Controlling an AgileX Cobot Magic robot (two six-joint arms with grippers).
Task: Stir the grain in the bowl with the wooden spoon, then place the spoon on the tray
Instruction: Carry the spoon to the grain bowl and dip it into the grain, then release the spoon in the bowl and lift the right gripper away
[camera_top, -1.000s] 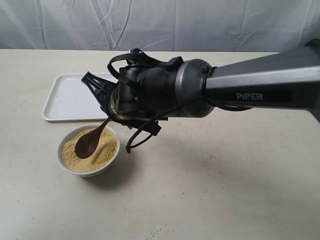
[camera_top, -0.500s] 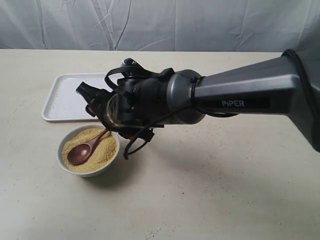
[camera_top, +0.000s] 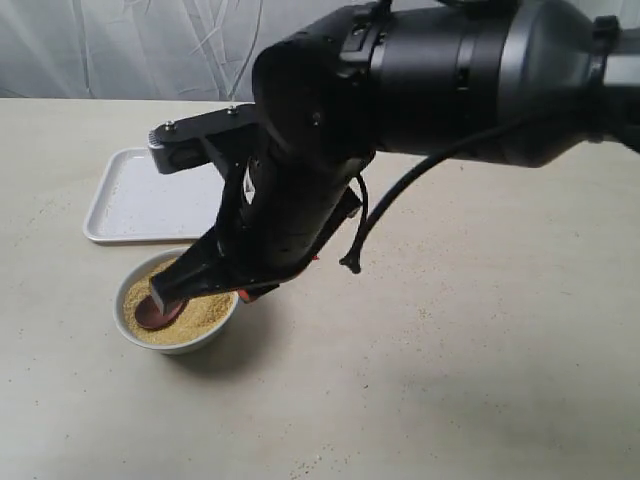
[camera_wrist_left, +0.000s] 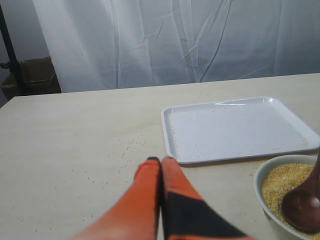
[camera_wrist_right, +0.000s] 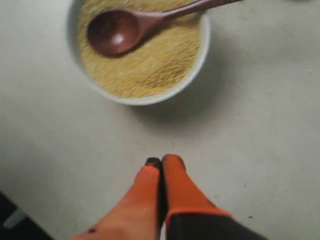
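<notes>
The white bowl (camera_top: 126, 296) holds tan grain (camera_top: 208, 310), with the dark wooden spoon (camera_top: 154, 313) lying head-down in it. In the right wrist view the spoon (camera_wrist_right: 120, 32) rests on the grain (camera_wrist_right: 150, 67), and its handle crosses the bowl's rim (camera_wrist_right: 202, 47) and leaves the frame. My right gripper (camera_wrist_right: 162, 161) is shut with nothing between its fingers, hovering just outside the bowl. In the exterior view its tip (camera_top: 168, 286) overlaps the bowl and hides the handle. My left gripper (camera_wrist_left: 161, 160) is shut and empty, apart from the tray (camera_wrist_left: 235, 127) and the bowl (camera_wrist_left: 258, 182).
The white tray (camera_top: 125, 200) lies just behind the bowl with nothing on it. Loose grains dot the beige table (camera_top: 450, 330). A white curtain (camera_top: 130, 50) closes off the back. The right arm's dark body (camera_top: 430, 90) fills the upper middle of the exterior view.
The right arm has swung up and much nearer the exterior camera, now covering the spoon's handle. The spoon's head is still at the left side of the bowl.
</notes>
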